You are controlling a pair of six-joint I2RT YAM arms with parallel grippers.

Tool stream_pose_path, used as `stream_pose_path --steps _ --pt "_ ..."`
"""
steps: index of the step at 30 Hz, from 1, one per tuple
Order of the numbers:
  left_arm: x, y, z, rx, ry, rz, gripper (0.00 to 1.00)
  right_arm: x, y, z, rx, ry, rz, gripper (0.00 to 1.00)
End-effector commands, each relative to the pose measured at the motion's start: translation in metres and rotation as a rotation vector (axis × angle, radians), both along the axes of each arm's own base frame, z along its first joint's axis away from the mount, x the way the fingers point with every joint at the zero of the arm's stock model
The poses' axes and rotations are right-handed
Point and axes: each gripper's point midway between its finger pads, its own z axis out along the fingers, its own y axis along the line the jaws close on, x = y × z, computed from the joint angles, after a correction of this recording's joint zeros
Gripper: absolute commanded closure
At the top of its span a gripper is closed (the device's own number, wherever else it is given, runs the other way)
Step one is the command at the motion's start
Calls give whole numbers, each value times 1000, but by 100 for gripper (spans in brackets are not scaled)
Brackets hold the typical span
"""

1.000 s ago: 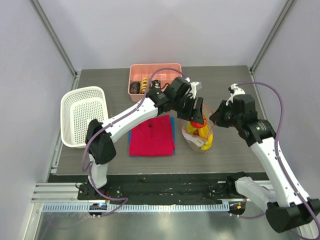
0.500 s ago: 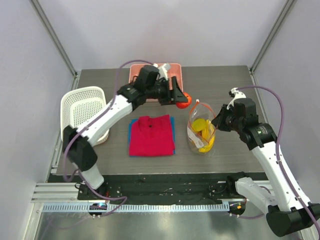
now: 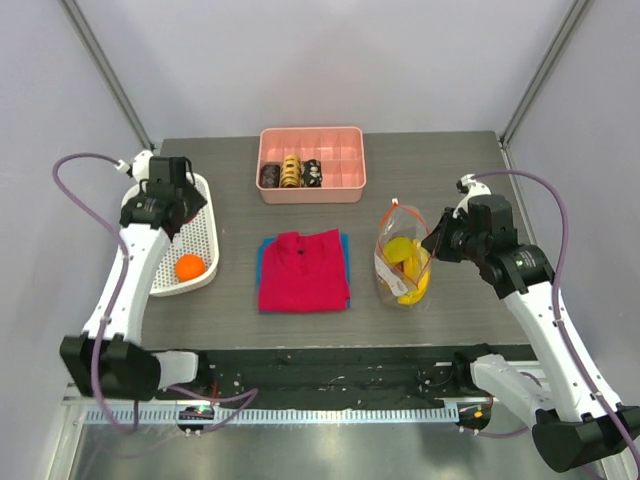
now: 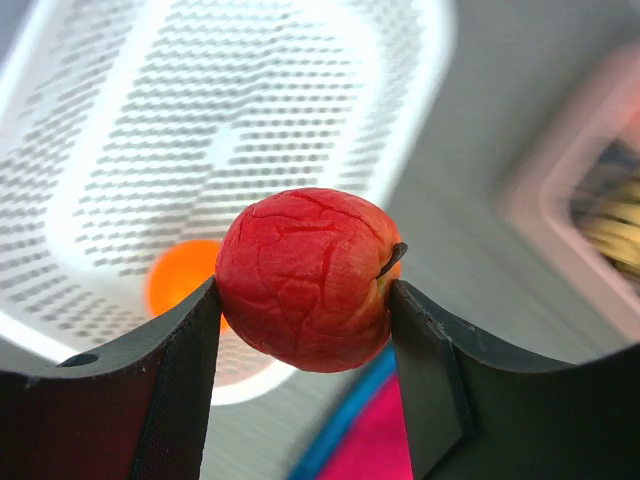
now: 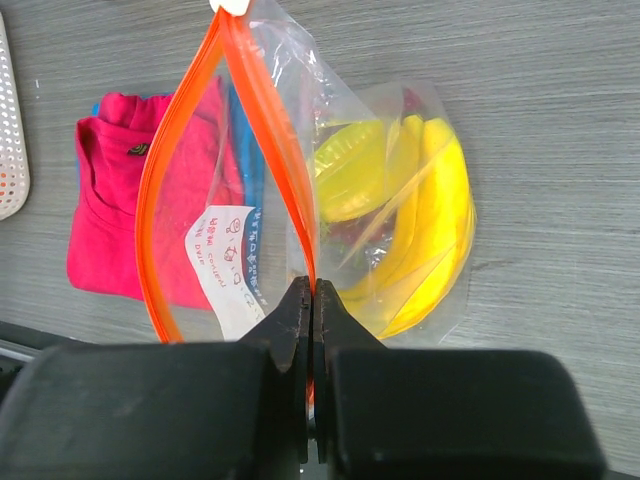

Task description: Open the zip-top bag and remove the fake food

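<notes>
The zip-top bag (image 3: 402, 258) stands open right of the red shirt, with its orange zip strip (image 5: 170, 200) spread in a loop. The yellow banana (image 5: 430, 240) and other yellow pieces lie inside it. My right gripper (image 5: 311, 300) is shut on the strip at the bag's near rim, and it also shows in the top view (image 3: 437, 240). My left gripper (image 4: 305, 300) is shut on the small red fruit (image 4: 305, 280) and holds it above the white basket (image 4: 230, 150); in the top view it (image 3: 165, 212) is over the basket. The orange ball (image 3: 189, 267) lies in the basket.
The white perforated basket (image 3: 150, 215) sits at the table's left edge. A folded red shirt (image 3: 303, 270) on a blue cloth lies at centre. A pink tray (image 3: 340, 145) with ring-shaped pieces stands at the back.
My left arm has swung from the bag, past the pink tray, to above the white basket, carrying the red fruit. My right gripper has kept its hold on the bag's strip.
</notes>
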Motion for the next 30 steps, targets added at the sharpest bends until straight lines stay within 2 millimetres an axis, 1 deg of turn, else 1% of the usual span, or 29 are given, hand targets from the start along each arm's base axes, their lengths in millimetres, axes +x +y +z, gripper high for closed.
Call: stream_pose_path --steps 1,2,3,5,6,8,9,10,11,12,13,14,15,16,17,19,20,21,22,23,24,26,27,28,29,30 --pt "-14 60 -71 40 250 182 100 3 4 22 24 -51 22 99" --pt "-13 64 -81 23 282 186 100 2 5 21 24 -48 24 99" --pt "-5 66 -102 21 342 160 100 2 5 22 26 -47 25 99" --pt "2 66 -118 -20 399 129 100 1 6 23 30 -53 29 99" --pt "9 66 -132 -29 453 112 100 1 6 24 31 -54 30 99" --pt "15 64 -145 -30 507 70 100 0 6 26 33 -60 33 99" --pt "18 64 -147 -38 522 57 100 0 6 26 33 -60 35 99" --pt "19 63 -162 -44 568 46 100 0 6 25 33 -60 32 99" --pt "20 60 -167 -70 583 26 100 -1 6 26 36 -63 34 99" --pt "21 58 -171 -82 593 15 97 -1 6 26 37 -63 31 99" --pt "22 56 -175 -91 609 2 88 -2 6 26 38 -64 31 99" --pt "21 54 -176 -100 608 -4 66 -2 6 27 37 -66 32 99" --pt "20 54 -176 -99 606 -2 53 -2 6 28 41 -71 30 99" --pt "16 54 -177 -96 612 4 42 -2 6 28 40 -70 30 99" --pt "14 55 -170 -87 596 9 24 -2 6 27 41 -68 29 99" --pt "10 60 -162 -60 580 24 19 -3 7 27 48 -69 31 99" --pt "5 61 -149 -51 560 26 16 -3 6 27 47 -69 31 99" --pt "4 60 -142 -37 544 26 15 -3 7 27 50 -70 35 99" --pt "3 60 -134 -30 526 28 10 -2 8 27 49 -69 35 99" --pt "-1 58 -120 -18 504 25 10 -2 7 26 48 -64 35 99" --pt "-2 55 -110 -10 481 24 7 -2 8 27 50 -65 36 99" --pt "0 34 -89 -6 424 -32 11 0 8 28 46 -65 35 99" --pt "5 20 -64 -23 314 -80 15 0 7 28 45 -67 34 99" --pt "10 -32 -51 -81 245 -251 26 1 7 29 45 -67 34 99" --pt "10 -61 -34 -123 166 -349 30 1 8 28 44 -62 36 99" --pt "21 -96 -2 -155 0 -454 31 1 9 28 44 -61 39 99"
